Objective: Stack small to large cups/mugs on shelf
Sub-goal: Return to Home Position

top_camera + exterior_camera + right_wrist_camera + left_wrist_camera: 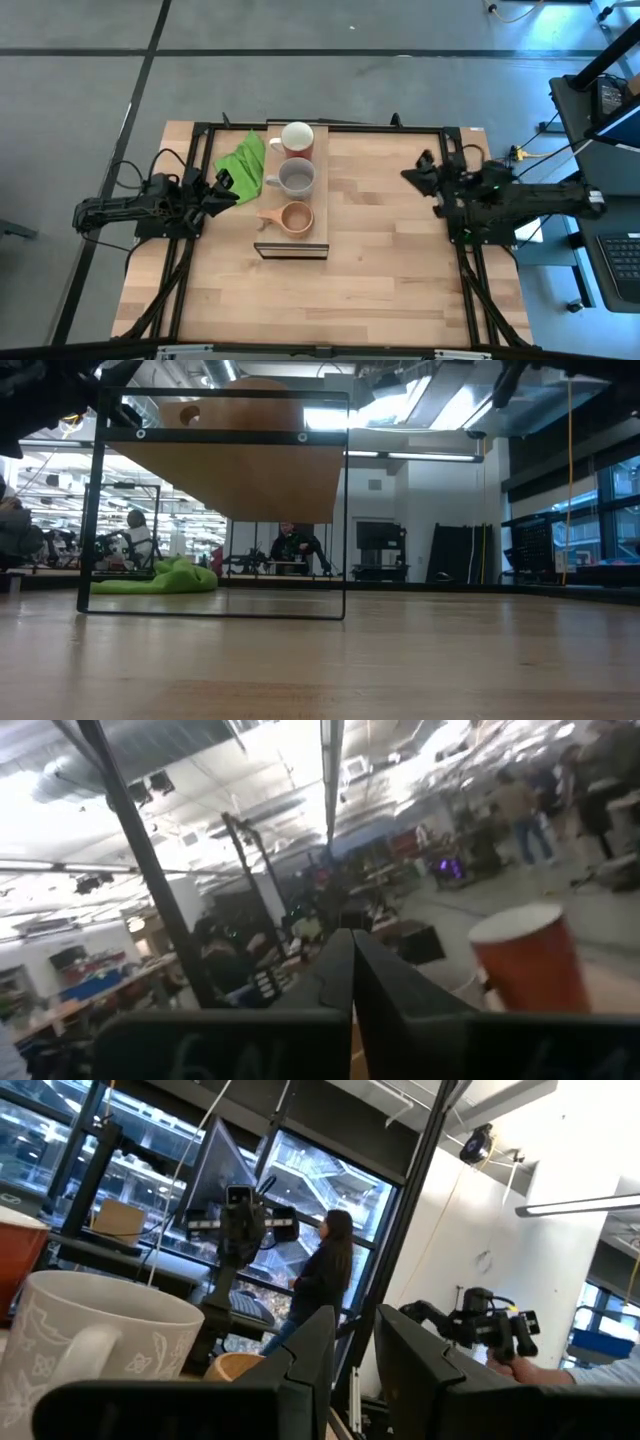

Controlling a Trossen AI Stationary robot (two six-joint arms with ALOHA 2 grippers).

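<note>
Three cups stand upright in a row on the light-wood shelf (318, 200): the red mug (297, 138) at the far end, the grey mug (296, 179) in the middle, the small wooden cup (295, 219) at the near end. My left gripper (226, 184) waits left of the shelf, beside the grey mug (90, 1350), with its fingers a little apart and empty. My right gripper (413, 173) waits to the right, well clear of the shelf, shut and empty. The red mug also shows in the right wrist view (525, 960).
A green cloth (241, 158) lies crumpled on the table between my left gripper and the shelf's far end. In the low view the shelf (240, 475) stands raised on a thin black frame (346, 510). Bare wooden table lies to the near side and right.
</note>
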